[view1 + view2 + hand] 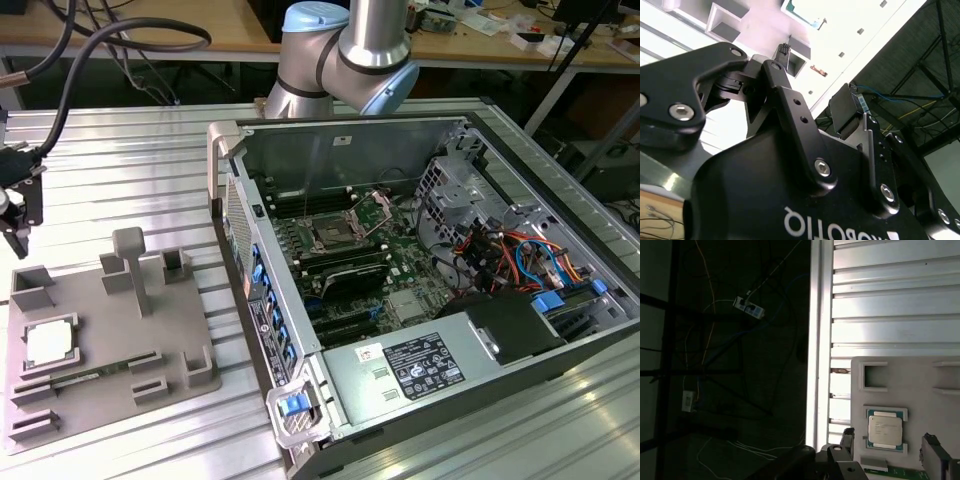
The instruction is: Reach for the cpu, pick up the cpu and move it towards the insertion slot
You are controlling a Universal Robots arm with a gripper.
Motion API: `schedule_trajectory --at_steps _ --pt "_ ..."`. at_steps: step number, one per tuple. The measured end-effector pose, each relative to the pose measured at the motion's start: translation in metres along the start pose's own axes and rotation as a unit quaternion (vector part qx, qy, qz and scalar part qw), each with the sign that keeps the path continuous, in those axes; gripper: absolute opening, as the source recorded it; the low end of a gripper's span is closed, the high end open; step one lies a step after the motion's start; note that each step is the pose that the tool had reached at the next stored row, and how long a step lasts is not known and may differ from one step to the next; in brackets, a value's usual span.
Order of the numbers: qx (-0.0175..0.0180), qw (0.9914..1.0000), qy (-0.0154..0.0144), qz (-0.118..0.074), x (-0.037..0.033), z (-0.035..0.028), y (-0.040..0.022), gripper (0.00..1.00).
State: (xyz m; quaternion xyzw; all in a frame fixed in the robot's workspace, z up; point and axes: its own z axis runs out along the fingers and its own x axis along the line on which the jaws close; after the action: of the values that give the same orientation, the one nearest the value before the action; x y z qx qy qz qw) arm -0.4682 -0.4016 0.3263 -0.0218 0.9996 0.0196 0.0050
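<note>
The cpu (48, 343), a flat square chip with a pale silvery face, lies in a pocket of the grey fixture tray (95, 295) at the exterior view's left. It also appears in the first wrist view as the cpu (885, 428), seated between grey tabs. My black gripper (22, 222) hangs open above the table just beyond the tray's far left corner, well apart from the chip and holding nothing. The insertion slot (333, 236), a dark square socket in a shiny frame with its wire lever raised, sits on the motherboard inside the open computer case.
The open case (300, 420) stands on the slatted aluminium table (140, 150), to the right of the tray. A grey post (130, 265) and several blocks rise from the tray. A green memory stick (895, 473) lies beside the cpu. Cables hang over the table's far left.
</note>
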Motion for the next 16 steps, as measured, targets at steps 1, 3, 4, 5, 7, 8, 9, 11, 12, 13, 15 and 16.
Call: schedule_trajectory --at_steps 1,3,4,5,7,8,9,11,12,13,15,16 --pt "-0.0001 1.0 0.0 0.0 -0.0003 0.0001 -0.0001 0.6" --pt "-0.0004 1.0 0.0 0.0 -0.0006 0.0002 -0.0002 0.6" --pt "-0.0005 1.0 0.0 0.0 -0.0008 0.0003 -0.0003 0.6" --pt "-0.0006 1.0 0.0 0.0 -0.001 0.0004 -0.0003 0.6" --pt "-0.0008 1.0 0.0 0.0 -0.0014 0.0005 -0.0004 0.6" --pt "-0.0009 1.0 0.0 0.0 -0.0015 0.0006 -0.0004 0.6" --pt "-0.001 1.0 0.0 0.0 -0.0017 0.0006 -0.0005 0.6" --pt "-0.0012 1.0 0.0 0.0 -0.0019 0.0007 -0.0006 0.6" --pt "-0.0013 1.0 -0.0001 0.0 -0.0021 0.0008 -0.0006 0.6" --pt "-0.0014 1.0 -0.0001 0.0 -0.0023 0.0009 -0.0007 0.6" --pt "-0.0015 1.0 0.0 0.0 -0.0026 0.001 -0.0007 0.6" --pt "-0.0015 1.0 -0.0001 0.0 -0.0028 0.0012 -0.0008 0.6"
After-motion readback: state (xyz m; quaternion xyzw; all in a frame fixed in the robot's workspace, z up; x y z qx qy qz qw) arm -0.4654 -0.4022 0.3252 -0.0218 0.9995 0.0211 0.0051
